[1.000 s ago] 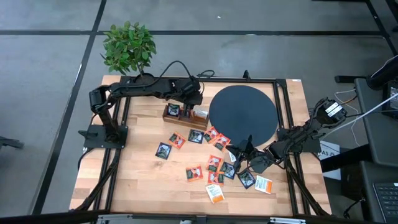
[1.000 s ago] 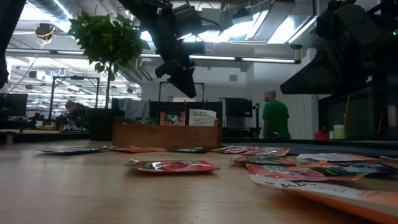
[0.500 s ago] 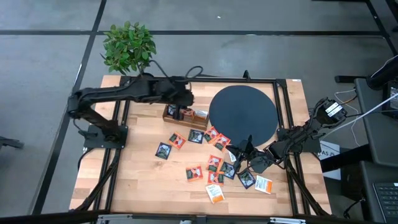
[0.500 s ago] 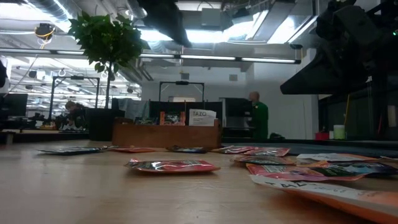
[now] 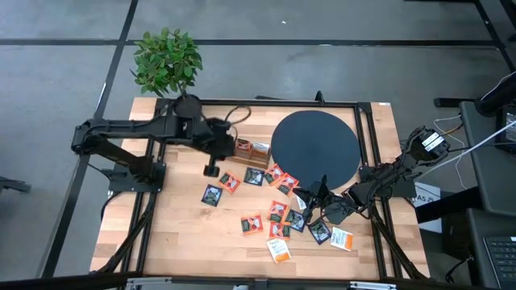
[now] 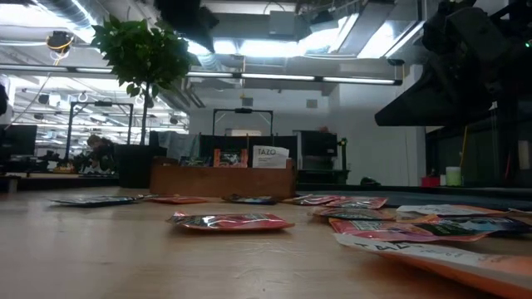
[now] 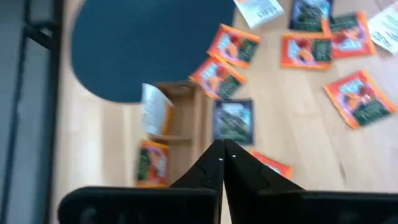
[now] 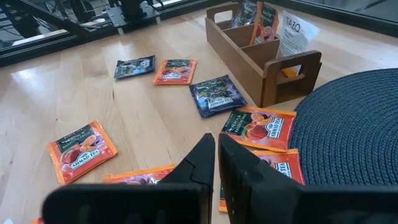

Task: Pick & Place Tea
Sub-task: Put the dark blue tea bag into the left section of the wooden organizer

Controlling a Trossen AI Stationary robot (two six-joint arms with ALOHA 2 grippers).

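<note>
Several tea sachets (image 5: 279, 211) lie flat and scattered on the wooden table, between the tray and the near edge: dark ones (image 8: 216, 94), red-orange ones (image 7: 360, 99) and white-orange ones (image 5: 279, 251). A few more stand upright in the wooden compartment tray (image 8: 261, 46). My left gripper (image 5: 211, 169) is shut and empty. It hovers just left of the tray's near end, above a dark sachet (image 7: 233, 121). My right gripper (image 5: 314, 200) is shut and empty, low over the sachets by the black disc's near edge (image 8: 216, 149).
The big black round disc (image 5: 314, 149) lies right of the tray (image 5: 242, 151). A potted plant (image 5: 165, 60) stands at the far left corner. Black frame rails (image 5: 367, 141) run along the table's sides. Bare wood (image 5: 177, 234) shows at the near left.
My left gripper has drawn back from over the tray's far end toward the table's near-left, to just left of the tray's near end, and has risen to the top edge of the low view. It has closed. The sachets and the tray have not moved.
</note>
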